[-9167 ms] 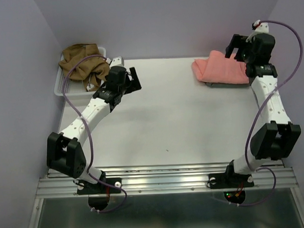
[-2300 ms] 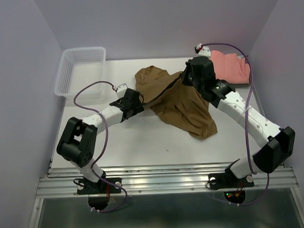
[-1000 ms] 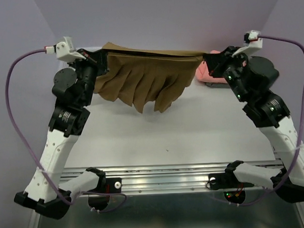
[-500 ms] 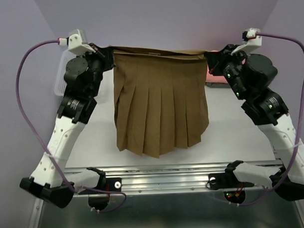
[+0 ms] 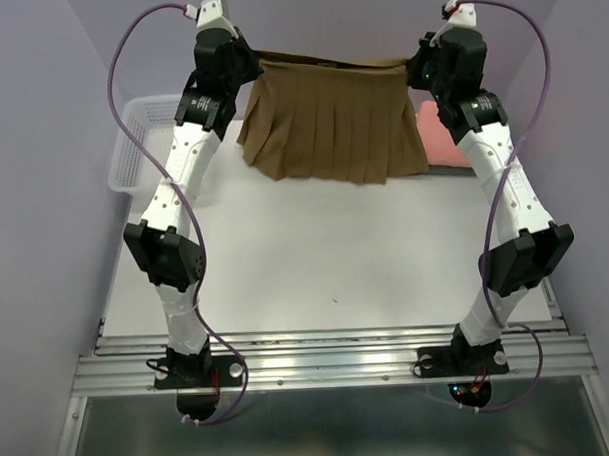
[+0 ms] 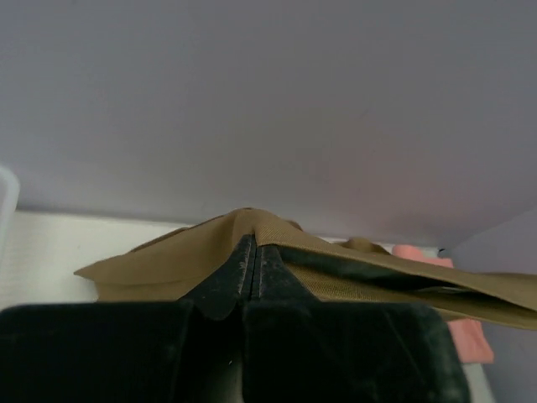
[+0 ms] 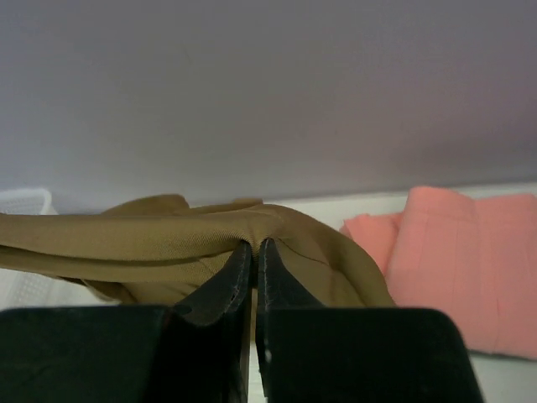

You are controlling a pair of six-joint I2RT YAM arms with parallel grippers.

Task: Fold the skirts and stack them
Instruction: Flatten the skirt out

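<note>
both arms reach high toward the far wall w/ the olive-brown skirt (image 5: pixel 333 127) strung between them by the waistband. left gripper (image 5: pixel 251 62) pinches the left waistband corner and right gripper (image 5: pixel 416 64) pinches the right one. in both wrist views the jaws are pressed together on a ridge of brown cloth, no gap showing.

reason for the hold, prob: lifting by both top corners pulls the band taut so the pleats drop straight and the cloth opens flat. that looks like prep for laying it on the table (image 5: pixel 325 247) to fold. fold step not yet begun.

orientation: waistband runs left-right, roughly level, at the far end of the table. that's the long axis, the skirt being wider than it hangs. hem points down and toward the near side, flaring a bit wider than the band. it hangs over the far part of the table; can't tell if the hem touches it.

salmon-pink skirt (image 5: pixel 439 135) lies folded at far right, partly hidden behind the brown skirt's right edge. white mesh basket (image 5: pixel 131 144) sits far left, beside the left arm, apart from the skirt. grey skirt not clearly seen.
</note>
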